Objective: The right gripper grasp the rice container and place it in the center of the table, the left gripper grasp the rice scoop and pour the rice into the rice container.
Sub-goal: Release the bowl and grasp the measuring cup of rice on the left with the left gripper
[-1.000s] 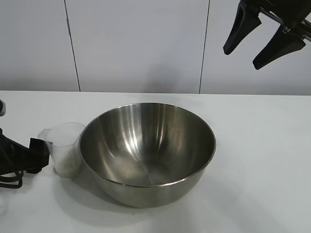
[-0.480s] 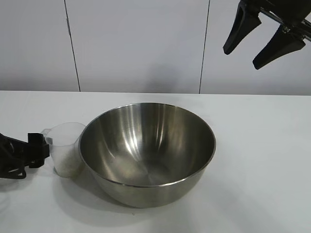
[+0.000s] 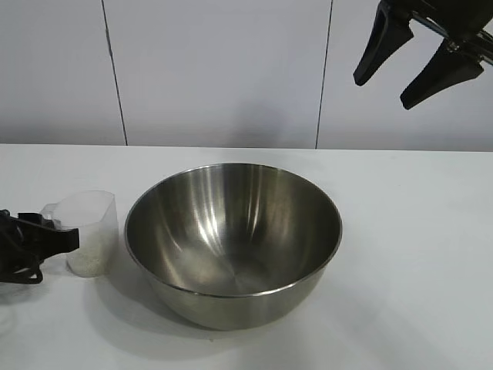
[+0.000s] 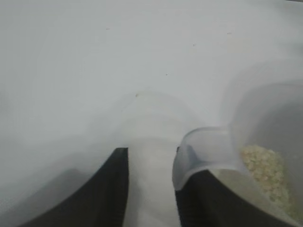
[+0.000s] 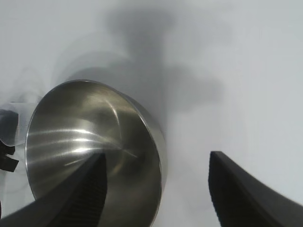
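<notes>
Beside the empty rice container (image 3: 233, 243), the left tool (image 3: 54, 235) is still open at the rice scoop (image 3: 87, 233) holding rice (image 4: 265, 165); right tool (image 3: 408, 73) gapes.

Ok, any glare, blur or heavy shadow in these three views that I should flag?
Exterior view: sharp; bright streaks of glare inside the steel bowl and a soft shadow under it on the table. Left wrist view: out of focus, measuring cup and rice soft. Right wrist view: dark arm shadow on the tabletop beyond the bowl.

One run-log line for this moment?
left gripper: still open at cup, rice inside | right gripper: open, raised | bowl: centred, empty
</notes>
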Robot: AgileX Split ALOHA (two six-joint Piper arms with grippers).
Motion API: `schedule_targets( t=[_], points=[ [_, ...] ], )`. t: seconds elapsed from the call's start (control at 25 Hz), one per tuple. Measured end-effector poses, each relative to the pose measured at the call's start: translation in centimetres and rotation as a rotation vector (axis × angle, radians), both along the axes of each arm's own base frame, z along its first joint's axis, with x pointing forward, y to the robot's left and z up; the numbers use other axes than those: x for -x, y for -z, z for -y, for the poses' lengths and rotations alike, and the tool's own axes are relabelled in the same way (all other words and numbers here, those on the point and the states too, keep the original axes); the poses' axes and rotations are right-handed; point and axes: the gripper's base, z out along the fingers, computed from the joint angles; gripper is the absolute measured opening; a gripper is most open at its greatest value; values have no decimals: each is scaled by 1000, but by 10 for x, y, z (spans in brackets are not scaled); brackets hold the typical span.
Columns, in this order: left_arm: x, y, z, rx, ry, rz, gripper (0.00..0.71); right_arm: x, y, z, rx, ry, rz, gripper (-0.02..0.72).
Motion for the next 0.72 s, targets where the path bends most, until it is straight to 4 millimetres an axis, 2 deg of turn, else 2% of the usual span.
schedule_targets(
  t=[0.08, 0.2, 0.64, 0.72],
  points=[
    [0, 0, 0, 1, -1, 0, 55, 0, 0, 0, 0, 1, 2, 433],
    [0, 0, 0, 1, -1, 0, 15, 0, 0, 0, 0, 1, 2, 433],
    [0, 0, 0, 1, 0, -2, 8, 0, 0, 0, 0, 1, 3, 433],
    [0, 0, 0, 1, 0, -2, 36, 0, 0, 0, 0, 2, 4, 433]
  ],
)
